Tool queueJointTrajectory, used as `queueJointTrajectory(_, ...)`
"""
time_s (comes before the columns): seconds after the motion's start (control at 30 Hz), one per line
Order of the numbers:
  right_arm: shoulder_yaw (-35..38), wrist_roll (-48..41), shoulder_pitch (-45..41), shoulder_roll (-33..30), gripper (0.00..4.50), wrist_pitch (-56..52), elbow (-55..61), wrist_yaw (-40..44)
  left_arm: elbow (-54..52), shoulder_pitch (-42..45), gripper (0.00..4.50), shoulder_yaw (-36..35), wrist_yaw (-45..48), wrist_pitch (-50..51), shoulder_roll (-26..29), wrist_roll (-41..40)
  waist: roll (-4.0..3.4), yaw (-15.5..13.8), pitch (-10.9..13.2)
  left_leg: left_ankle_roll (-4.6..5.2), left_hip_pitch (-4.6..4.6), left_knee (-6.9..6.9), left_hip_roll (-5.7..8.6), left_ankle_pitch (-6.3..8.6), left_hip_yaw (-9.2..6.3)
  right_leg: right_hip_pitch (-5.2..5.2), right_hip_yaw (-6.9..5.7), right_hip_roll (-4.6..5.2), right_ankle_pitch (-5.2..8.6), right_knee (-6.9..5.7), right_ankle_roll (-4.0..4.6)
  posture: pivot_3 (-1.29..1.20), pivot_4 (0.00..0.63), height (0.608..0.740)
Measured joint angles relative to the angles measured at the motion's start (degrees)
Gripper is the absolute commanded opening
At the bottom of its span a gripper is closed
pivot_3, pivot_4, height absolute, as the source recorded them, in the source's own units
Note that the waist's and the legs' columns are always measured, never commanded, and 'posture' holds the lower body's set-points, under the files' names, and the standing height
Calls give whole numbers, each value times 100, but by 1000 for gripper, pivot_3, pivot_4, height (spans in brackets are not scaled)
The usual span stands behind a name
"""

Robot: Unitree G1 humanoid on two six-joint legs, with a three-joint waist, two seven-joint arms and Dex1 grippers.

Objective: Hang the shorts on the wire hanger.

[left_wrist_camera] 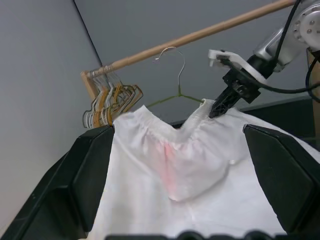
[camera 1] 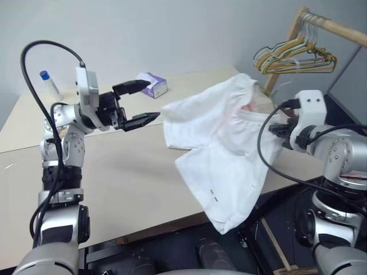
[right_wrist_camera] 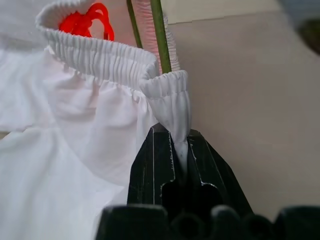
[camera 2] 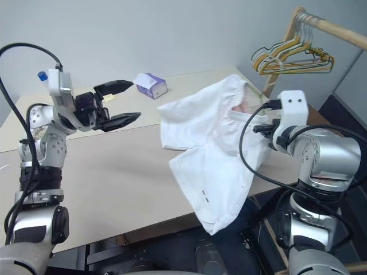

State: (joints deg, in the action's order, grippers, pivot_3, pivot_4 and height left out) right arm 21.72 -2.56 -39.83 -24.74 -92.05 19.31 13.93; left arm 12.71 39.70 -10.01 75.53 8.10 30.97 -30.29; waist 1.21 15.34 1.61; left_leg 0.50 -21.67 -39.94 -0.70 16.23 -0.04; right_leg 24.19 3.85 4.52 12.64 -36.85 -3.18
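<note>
White shorts [camera 1: 221, 152], pinched in the right claw [right_wrist_camera: 181, 150], hide most of the wire hanger [left_wrist_camera: 175, 95]; left claw [camera 1: 140, 103] gapes empty.

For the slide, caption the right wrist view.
Right claw pinches the shorts by the waistband beside the wire hanger.

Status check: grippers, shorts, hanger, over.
Left gripper open, clear of cloth. Right gripper shut on shorts waistband. Wire hanger through waistband. Nothing in the way.

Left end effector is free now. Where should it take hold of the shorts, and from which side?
Grip the gathered waistband of the shorts at the free end opposite the right end effector, which pinches the other end beside the wire hanger. Come in level from the robot's left with the open left end effector; that edge is on the far side, bunched thick enough to pinch.
</note>
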Motion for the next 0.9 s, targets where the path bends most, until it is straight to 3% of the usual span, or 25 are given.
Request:
queueJointTrajectory(0.1,395,547,-277,405,0,0,-267,-770,-290,-53,4456,81,-231,103,-46,-3,-24,150,-10,0,1,1,4,0,4,-1,8,2,-2,-4,-4,-304,0,740)
queueJointTrajectory(0.3,818,1326,-1142,577,0,32,-876,-1915,-731,-110,4456,288,-633,248,-119,70,-53,375,-27,0,25,10,23,0,6,-17,17,4,-2,5,-5,-283,0,740)
queueJointTrajectory(0.47,1424,1527,-1817,594,0,1046,-1856,-2820,-1118,-353,4456,337,-745,474,-119,-32,-57,504,-28,1,43,14,26,0,12,-33,26,2,1,18,-9,-264,0,740)
queueJointTrajectory(0.63,1903,1374,-2279,238,0,2025,-3035,-3299,-1342,-560,4456,403,-763,575,-45,-38,-60,563,-25,3,65,25,25,1,9,-78,19,-1,2,52,-11,-254,0,740)
queueJointTrajectory(0.9,1925,934,-2741,-606,0,3335,-5171,-3540,-1465,-614,4456,443,-777,690,50,-70,-69,594,-6,5,158,87,28,3,25,-197,28,0,13,115,-32,-252,0,740)
